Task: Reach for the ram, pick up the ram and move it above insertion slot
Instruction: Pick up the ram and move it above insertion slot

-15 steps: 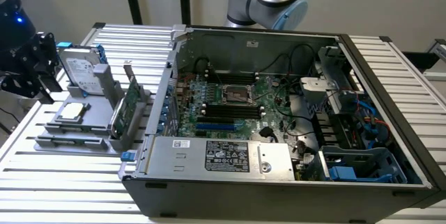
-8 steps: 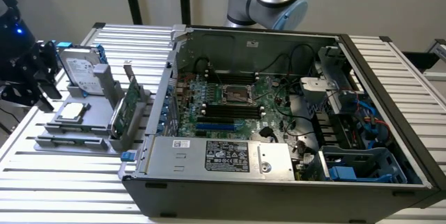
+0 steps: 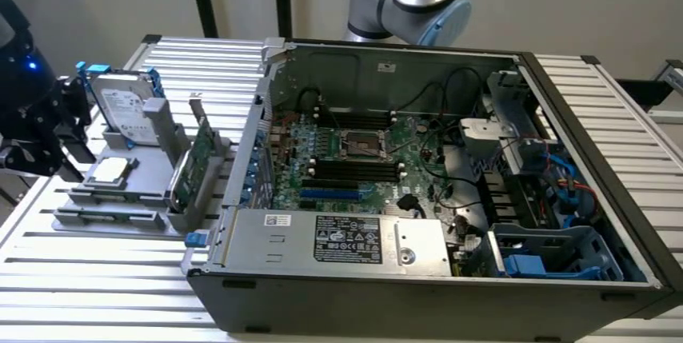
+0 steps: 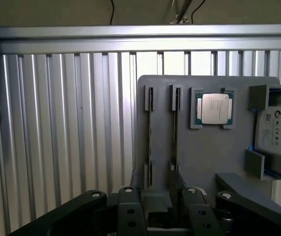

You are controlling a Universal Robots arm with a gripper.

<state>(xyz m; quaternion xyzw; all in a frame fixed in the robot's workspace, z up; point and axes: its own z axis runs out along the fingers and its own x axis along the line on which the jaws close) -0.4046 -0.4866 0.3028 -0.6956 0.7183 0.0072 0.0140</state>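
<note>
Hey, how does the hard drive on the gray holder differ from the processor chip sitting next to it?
The hard drive is larger and rectangular; the processor chip is small and square. The hard drive stands propped up; the processor chip lies flat. The hard drive bears a white printed label; the processor chip shows a bare silver lid. Both sit on the gray holder.

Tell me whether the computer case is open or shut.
Open: the computer case has no side panel on, and the motherboard inside lies exposed.
</note>
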